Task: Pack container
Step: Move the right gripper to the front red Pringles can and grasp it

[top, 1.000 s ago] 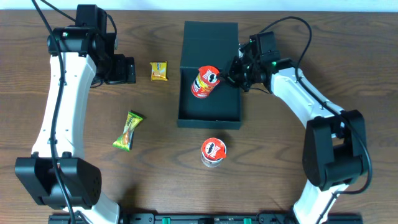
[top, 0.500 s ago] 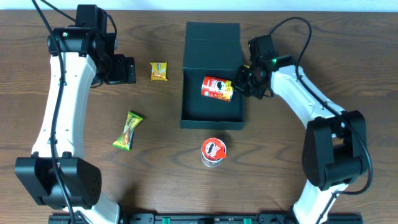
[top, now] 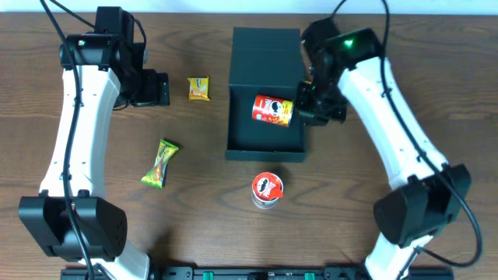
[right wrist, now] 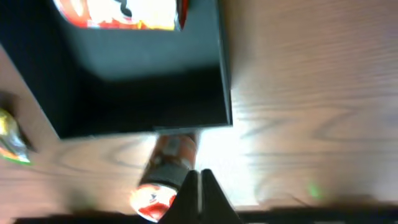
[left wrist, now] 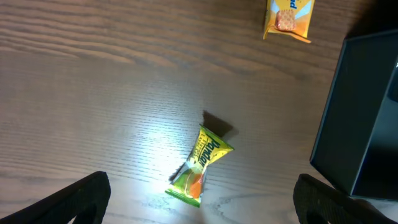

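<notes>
Right gripper (right wrist: 198,179) hangs by the container's (top: 264,136) right wall. In the wrist view its two fingers (right wrist: 190,190) lie pressed together with nothing between them, though that view is blurred. Seen from overhead, it sits just beside the wall, close to the end of a red can (top: 272,110). This can lies on its side inside the container, near the right wall, with its length running left to right.

The container is in the middle of the table (top: 194,233), open, with its lid (top: 266,47) folded back on the far side. A second can (top: 267,190) stands upright on the table just in front of the container and apart from it.

Left gripper (top: 156,88) is well off to the left, and its fingers (left wrist: 84,194) are spread wide and empty in the wrist view. A yellow packet (top: 199,89) lies between it and the container. A green packet (top: 160,163) lies nearer the front, to the left of the container and clear of everything else.
</notes>
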Controlling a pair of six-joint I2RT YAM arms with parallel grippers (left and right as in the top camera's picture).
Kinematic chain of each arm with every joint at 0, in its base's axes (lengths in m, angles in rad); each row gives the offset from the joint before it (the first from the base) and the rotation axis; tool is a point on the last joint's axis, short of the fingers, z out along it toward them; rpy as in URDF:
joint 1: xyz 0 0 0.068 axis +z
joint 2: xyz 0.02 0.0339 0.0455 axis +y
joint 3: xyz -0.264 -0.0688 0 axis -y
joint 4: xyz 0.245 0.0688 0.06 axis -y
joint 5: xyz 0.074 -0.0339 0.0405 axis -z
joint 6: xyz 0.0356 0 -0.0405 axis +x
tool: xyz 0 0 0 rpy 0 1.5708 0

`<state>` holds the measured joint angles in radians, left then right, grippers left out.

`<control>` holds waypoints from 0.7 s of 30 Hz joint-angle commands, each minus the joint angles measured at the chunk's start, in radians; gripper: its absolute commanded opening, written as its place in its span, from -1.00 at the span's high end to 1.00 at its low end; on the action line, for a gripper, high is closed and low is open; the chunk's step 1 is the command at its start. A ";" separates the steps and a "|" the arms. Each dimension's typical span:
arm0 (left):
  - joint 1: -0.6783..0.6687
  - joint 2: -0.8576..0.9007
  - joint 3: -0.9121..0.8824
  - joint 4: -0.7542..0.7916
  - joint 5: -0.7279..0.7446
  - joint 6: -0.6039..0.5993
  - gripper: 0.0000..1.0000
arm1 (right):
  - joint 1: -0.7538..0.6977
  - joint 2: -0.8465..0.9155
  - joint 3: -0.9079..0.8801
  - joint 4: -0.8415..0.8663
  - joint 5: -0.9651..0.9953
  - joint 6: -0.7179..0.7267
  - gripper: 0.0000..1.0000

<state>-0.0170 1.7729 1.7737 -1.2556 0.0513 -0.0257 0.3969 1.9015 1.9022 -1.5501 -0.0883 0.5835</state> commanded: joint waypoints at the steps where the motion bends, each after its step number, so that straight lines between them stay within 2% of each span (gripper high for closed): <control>1: -0.003 -0.004 0.011 -0.008 -0.006 0.001 -0.91 | 0.094 -0.122 -0.021 -0.034 0.128 0.024 -0.01; 2: -0.003 -0.004 0.011 -0.017 0.003 -0.003 -0.91 | 0.121 -0.149 -0.043 -0.045 0.144 0.049 -0.77; 3: -0.003 -0.004 0.011 -0.028 0.009 -0.005 -0.91 | 0.147 -0.179 -0.072 -0.053 0.164 0.079 -0.98; 8: -0.003 -0.004 0.011 -0.063 0.029 -0.004 -0.91 | 0.230 -0.356 -0.314 0.000 0.194 0.207 -0.99; 11: -0.004 -0.004 0.011 -0.039 0.051 -0.004 -0.91 | 0.268 -0.502 -0.518 0.180 0.075 0.209 -0.99; 14: -0.003 -0.004 0.011 -0.023 0.050 -0.004 -0.91 | 0.332 -0.622 -0.716 0.315 0.054 0.306 -0.99; 18: -0.004 -0.004 0.011 -0.031 0.054 -0.005 -0.91 | 0.407 -0.659 -0.861 0.479 0.026 0.349 -0.98; 21: -0.004 -0.004 0.011 -0.034 0.054 -0.005 -0.91 | 0.444 -0.628 -0.885 0.545 0.042 0.367 -0.98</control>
<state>-0.0174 1.7729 1.7741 -1.2823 0.0998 -0.0265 0.8108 1.2549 1.0325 -1.0325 -0.0463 0.8989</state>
